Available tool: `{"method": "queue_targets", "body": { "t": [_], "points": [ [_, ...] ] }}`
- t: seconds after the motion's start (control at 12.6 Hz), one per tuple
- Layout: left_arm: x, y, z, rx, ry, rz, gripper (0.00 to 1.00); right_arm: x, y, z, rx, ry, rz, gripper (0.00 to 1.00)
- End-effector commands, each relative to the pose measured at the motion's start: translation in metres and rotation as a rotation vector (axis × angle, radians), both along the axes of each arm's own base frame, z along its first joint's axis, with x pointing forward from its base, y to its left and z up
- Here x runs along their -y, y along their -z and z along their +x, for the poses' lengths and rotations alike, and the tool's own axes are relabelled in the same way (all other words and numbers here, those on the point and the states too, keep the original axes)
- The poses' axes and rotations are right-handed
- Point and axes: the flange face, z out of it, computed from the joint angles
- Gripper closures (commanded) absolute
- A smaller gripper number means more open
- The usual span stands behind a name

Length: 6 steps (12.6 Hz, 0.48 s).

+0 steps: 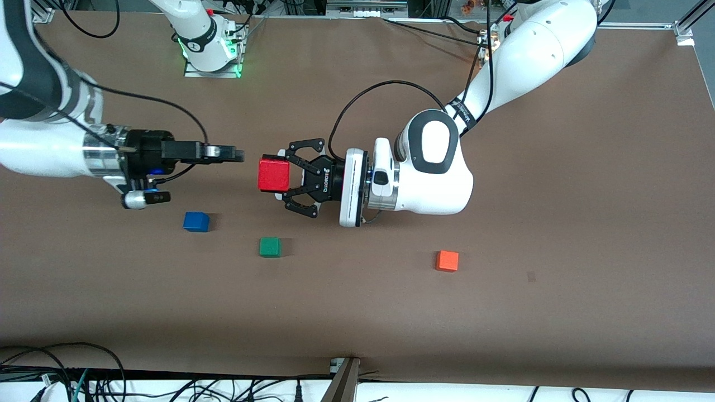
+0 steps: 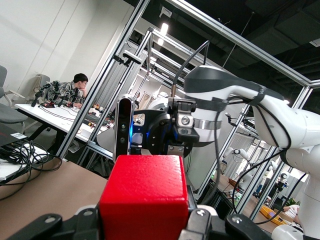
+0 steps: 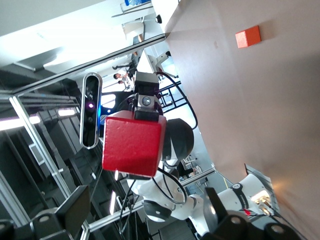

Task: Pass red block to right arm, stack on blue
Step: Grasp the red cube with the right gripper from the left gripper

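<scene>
My left gripper [image 1: 277, 175] is shut on the red block [image 1: 273, 175] and holds it in the air over the middle of the table, turned sideways toward the right arm. The block fills the lower part of the left wrist view [image 2: 145, 192], clamped between the fingers. My right gripper [image 1: 233, 153] is open, level with the block and a short gap from it, pointing at it. In the right wrist view the block [image 3: 132, 142] sits ahead of the spread fingers [image 3: 75, 205]. The blue cube [image 1: 196, 221] lies on the table toward the right arm's end, nearer the front camera than the right gripper.
A green cube [image 1: 270, 247] lies on the table beside the blue cube, toward the middle. An orange cube [image 1: 447, 261] lies toward the left arm's end and also shows in the right wrist view [image 3: 248, 36]. The brown table [image 1: 558, 223] has cables along its edges.
</scene>
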Motion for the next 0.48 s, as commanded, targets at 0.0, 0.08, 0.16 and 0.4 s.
{"method": "queue_targets", "body": {
  "t": [0.0,0.08,0.16,0.4],
  "points": [
    [0.005,-0.005,-0.001,-0.011,-0.009,-0.018,1.0,-0.005,-0.002,-0.002,-0.121,0.079,0.039,0.0],
    [0.005,-0.004,-0.001,-0.014,-0.008,-0.017,1.0,-0.006,-0.004,0.0,-0.161,0.107,0.049,0.0],
    [0.005,-0.004,-0.001,-0.014,-0.008,-0.017,1.0,-0.004,-0.001,0.003,-0.188,0.131,0.046,0.0],
    [0.004,-0.002,-0.001,-0.013,-0.008,-0.013,1.0,-0.036,-0.001,0.003,-0.182,0.172,0.004,0.0]
  ]
}}
